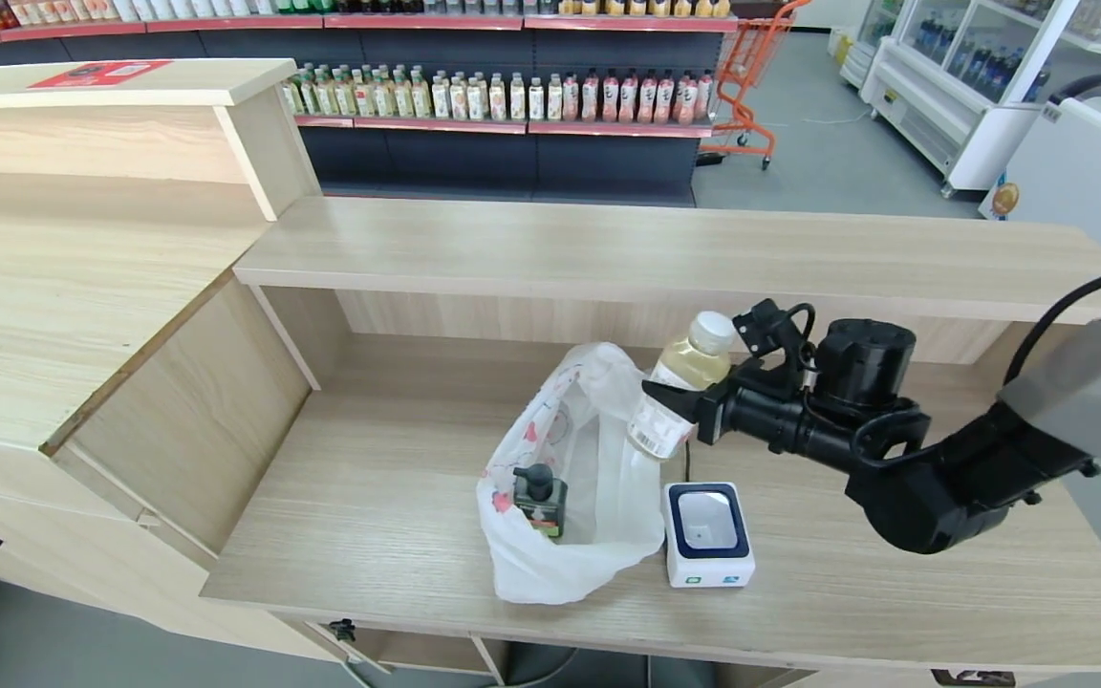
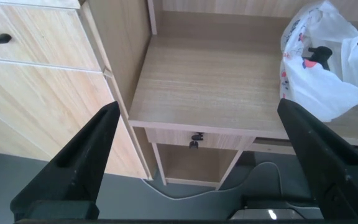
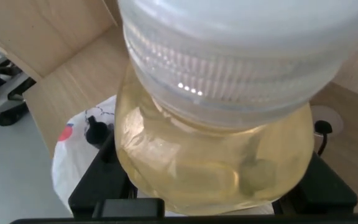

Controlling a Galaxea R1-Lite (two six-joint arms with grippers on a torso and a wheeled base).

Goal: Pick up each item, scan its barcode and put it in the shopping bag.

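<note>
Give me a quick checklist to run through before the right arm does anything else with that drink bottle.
1. Grip: right gripper shut on the clear plastic bottle of pale yellow drink with a white cap: ok.
2. Barcode turned to the window of the white, blue-topped scanner box: no.
3. Mouth of the white plastic shopping bag open: ok.
4. Room left in the bag beside the dark pump bottle: ok.
5. Left gripper open and away from the bag: ok.
</note>
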